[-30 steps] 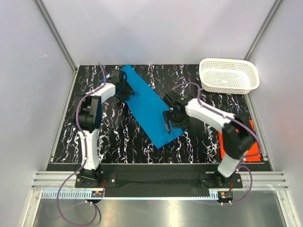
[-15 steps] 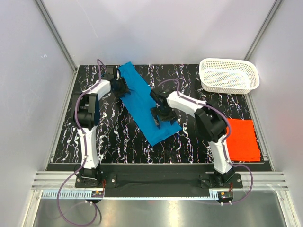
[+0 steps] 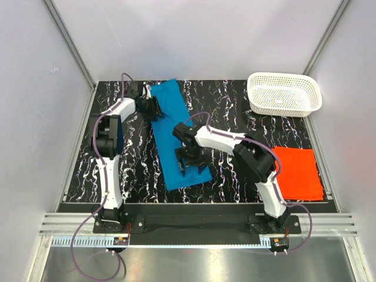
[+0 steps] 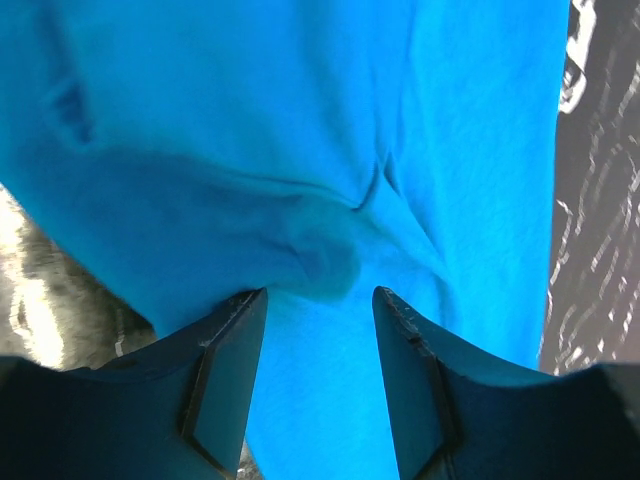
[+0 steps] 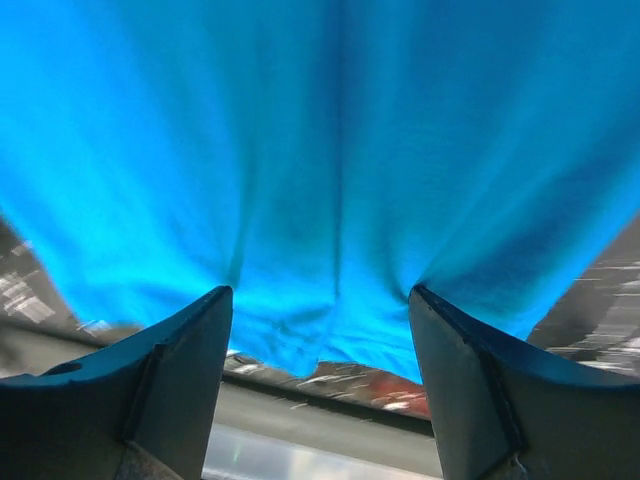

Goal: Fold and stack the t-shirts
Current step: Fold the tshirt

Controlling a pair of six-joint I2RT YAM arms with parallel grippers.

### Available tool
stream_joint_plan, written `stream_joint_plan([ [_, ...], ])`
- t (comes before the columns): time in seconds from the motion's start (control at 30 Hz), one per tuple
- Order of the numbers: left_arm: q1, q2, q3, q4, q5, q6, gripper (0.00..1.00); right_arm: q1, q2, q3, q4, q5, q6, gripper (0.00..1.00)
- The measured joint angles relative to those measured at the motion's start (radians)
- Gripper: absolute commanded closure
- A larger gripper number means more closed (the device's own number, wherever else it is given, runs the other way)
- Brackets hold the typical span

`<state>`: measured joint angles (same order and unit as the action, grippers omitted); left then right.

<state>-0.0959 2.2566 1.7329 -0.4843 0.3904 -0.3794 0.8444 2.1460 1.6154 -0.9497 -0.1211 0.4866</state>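
The bright blue t-shirt (image 3: 174, 130) lies folded into a long strip, running from the far left of the table toward the near middle. My left gripper (image 3: 154, 108) is open, its fingertips pressed on the strip's far left edge; cloth fills the left wrist view (image 4: 300, 120) around the gripper (image 4: 318, 292). My right gripper (image 3: 188, 160) is open and pressed on the strip's near end; the blue cloth (image 5: 320, 130) bunches between its spread fingers (image 5: 320, 290). The orange-red t-shirt (image 3: 296, 173) lies folded flat at the near right.
A white perforated basket (image 3: 285, 94) stands at the far right corner. The black marbled table (image 3: 235, 111) is walled by white panels on the left, back and right. The right arm (image 3: 235, 141) stretches across the middle.
The blue strip's near end has swung left, so it now lies almost front to back. My right gripper moved left and nearer with it. The left gripper stayed at the far end.
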Motion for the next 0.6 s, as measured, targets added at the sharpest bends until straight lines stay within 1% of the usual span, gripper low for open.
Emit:
stream_joint_plan([
  [0.2, 0.000, -0.001, -0.005, -0.006, 0.052, 0.036, 0.46, 0.106, 0.000, 0.003, 0.077, -0.161, 0.102, 0.19],
  [0.33, 0.005, -0.066, -0.072, -0.044, 0.042, 0.046, 0.45, 0.127, 0.000, 0.036, 0.093, -0.196, 0.122, 0.17],
  [0.4, 0.008, -0.146, -0.144, -0.077, 0.028, 0.043, 0.43, 0.113, -0.019, 0.036, 0.094, -0.187, 0.121, 0.16],
  [0.47, 0.011, -0.261, -0.212, -0.108, 0.017, 0.039, 0.43, 0.097, -0.064, 0.021, 0.090, -0.165, 0.108, 0.16],
  [0.53, 0.011, -0.411, -0.276, -0.123, 0.011, 0.026, 0.43, 0.082, -0.147, -0.014, 0.079, -0.138, 0.093, 0.16],
  [0.6, 0.013, -0.599, -0.362, -0.107, 0.008, 0.002, 0.44, 0.064, -0.268, -0.080, 0.083, -0.118, 0.079, 0.16],
])
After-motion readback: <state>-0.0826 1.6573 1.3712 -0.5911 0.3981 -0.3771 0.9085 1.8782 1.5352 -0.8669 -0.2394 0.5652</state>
